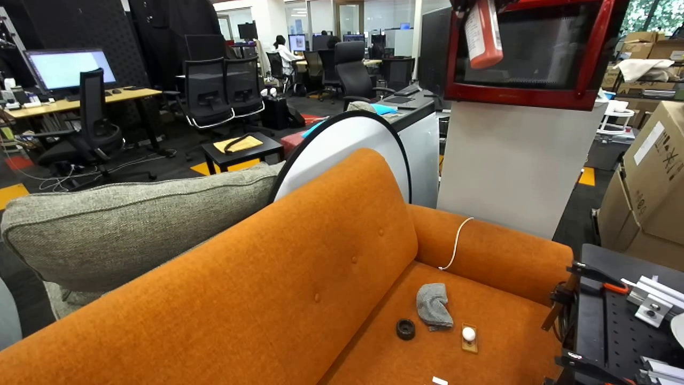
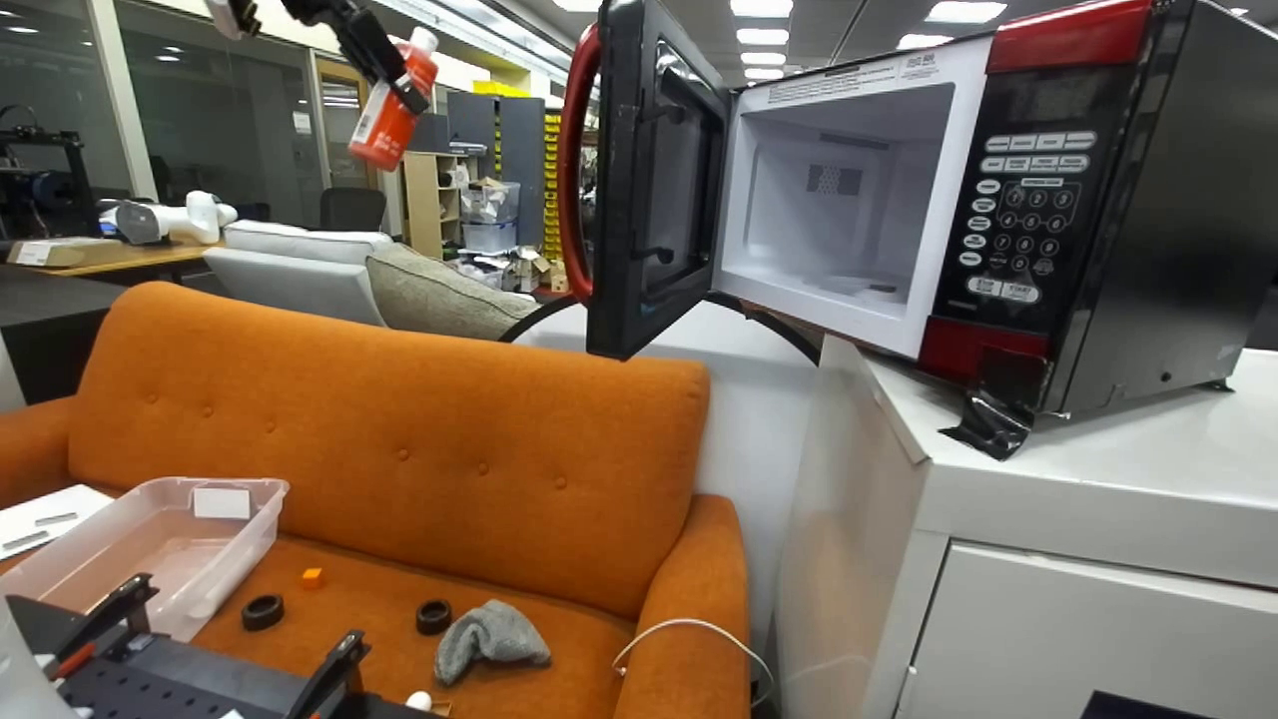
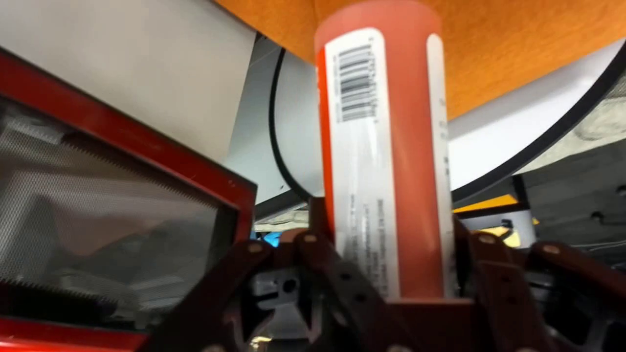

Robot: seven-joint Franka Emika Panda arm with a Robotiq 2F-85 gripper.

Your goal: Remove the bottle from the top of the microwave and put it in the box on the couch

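The red-orange bottle [image 2: 392, 115] with a white label hangs tilted in the air above the couch's backrest; it also shows in an exterior view [image 1: 485, 37] and the wrist view [image 3: 415, 146]. My gripper [image 3: 386, 234] is shut around it; its fingers also show in an exterior view [image 2: 404, 88]. The red-framed microwave [image 1: 513, 96] stands on a pale cabinet with its door open; it also shows in an exterior view [image 2: 1058, 200]. A clear plastic box [image 2: 165, 504] sits on the orange couch [image 2: 399, 419], left in that view. The couch also shows in an exterior view [image 1: 240, 278].
The open microwave door [image 2: 664, 190] juts out beside the bottle. A grey cloth [image 2: 489, 639], black rings [image 2: 433, 616], and an orange cube [image 2: 313, 577] lie on the seat. A white cord [image 1: 457, 243] crosses the armrest. A black pegboard [image 1: 614, 321] with clamps stands in front.
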